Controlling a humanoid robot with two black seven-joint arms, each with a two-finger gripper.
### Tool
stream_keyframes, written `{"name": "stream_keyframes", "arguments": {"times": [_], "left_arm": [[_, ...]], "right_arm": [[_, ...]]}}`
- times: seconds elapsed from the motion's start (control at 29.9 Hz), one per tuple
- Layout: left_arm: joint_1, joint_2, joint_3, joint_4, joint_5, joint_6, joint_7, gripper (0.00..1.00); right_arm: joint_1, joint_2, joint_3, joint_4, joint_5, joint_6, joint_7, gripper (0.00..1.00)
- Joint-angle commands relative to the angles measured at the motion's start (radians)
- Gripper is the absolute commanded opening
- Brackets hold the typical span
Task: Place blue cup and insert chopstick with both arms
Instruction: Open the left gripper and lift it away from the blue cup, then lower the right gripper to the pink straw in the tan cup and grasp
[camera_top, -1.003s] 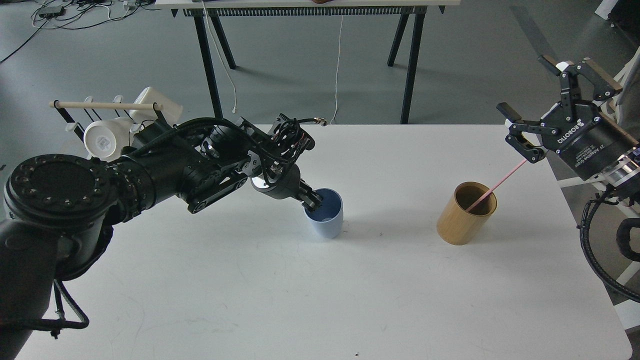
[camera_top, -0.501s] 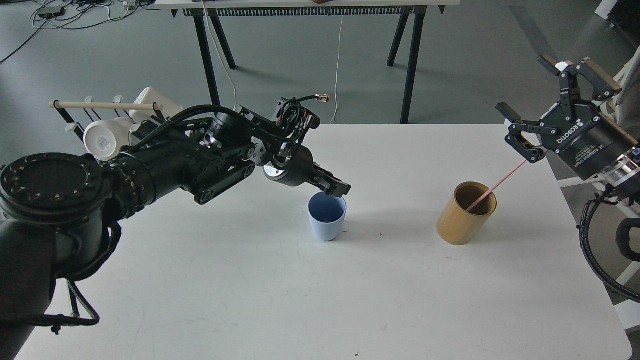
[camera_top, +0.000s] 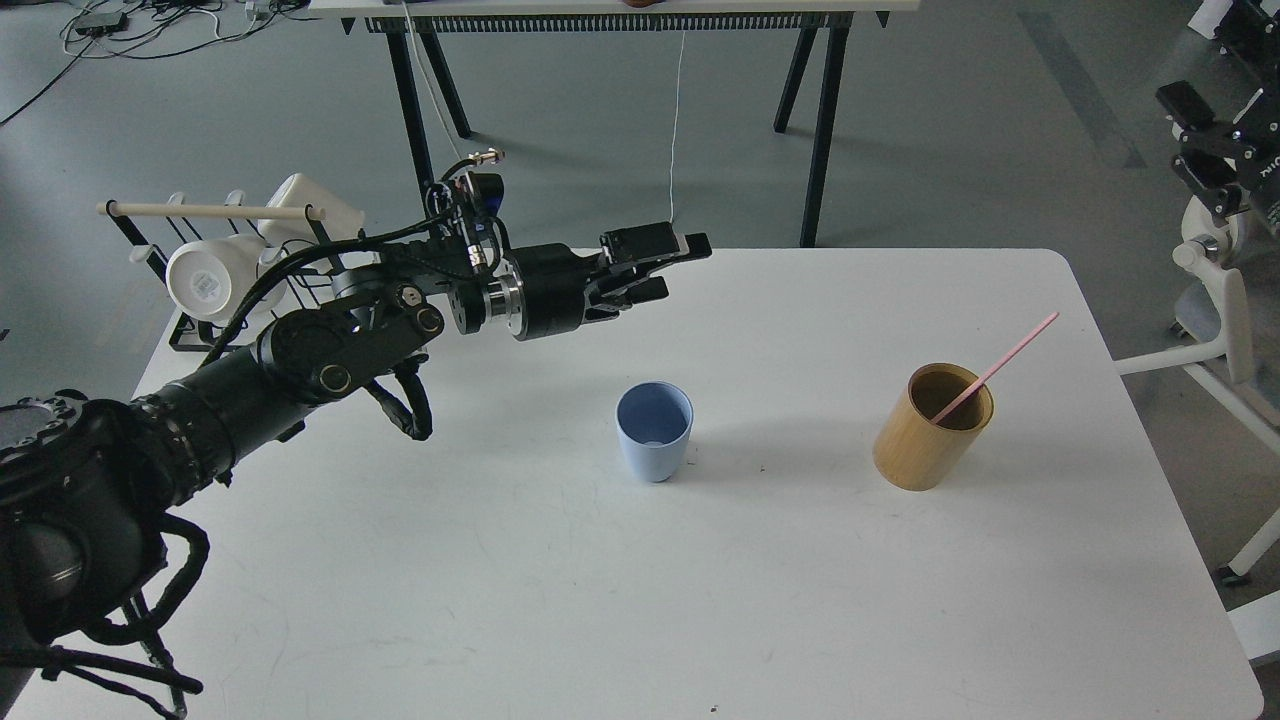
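Observation:
The blue cup (camera_top: 654, 432) stands upright and empty near the middle of the white table (camera_top: 600, 600). The pink chopstick (camera_top: 1000, 362) leans to the right inside a tan bamboo cylinder (camera_top: 930, 445) to the cup's right. My left gripper (camera_top: 672, 268) hovers above the table behind and slightly left of the cup. It is open and empty, pointing right. My right gripper (camera_top: 1188, 140) is high at the right edge, off the table and far above the chopstick's top end. It is partly cut off, and its fingers stand apart and hold nothing.
A black rack with white mugs (camera_top: 210, 280) and a wooden dowel (camera_top: 210, 211) stands at the table's back left corner. A black-legged table (camera_top: 820, 130) stands behind on the floor. A white stand (camera_top: 1215, 300) is beside the table's right edge.
My left gripper let go of the cup's rim, rose and drew back a little. My right gripper pulled up and right, away from the chopstick's top. The cup and chopstick stayed put.

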Motion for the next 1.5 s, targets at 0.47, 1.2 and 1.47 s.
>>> {"name": "stream_keyframes", "arguments": {"times": [0.47, 1.2, 1.47], "left_arm": [[0.229, 0.133, -0.437, -0.128, -0.324, 0.000, 0.000, 0.99], [0.278, 0.135, -0.437, -0.121, -0.323, 0.000, 0.000, 0.99], [0.281, 0.129, -0.434, -0.121, -0.323, 0.000, 0.000, 0.99]], "right_arm": [[-0.110, 0.032, -0.302, -0.044, -0.442, -0.331, 0.000, 0.92], [-0.156, 0.334, -0.400, -0.288, -0.506, -0.331, 0.000, 0.61], [-0.144, 0.337, -0.400, -0.296, -0.506, -0.331, 0.000, 0.55]]}}
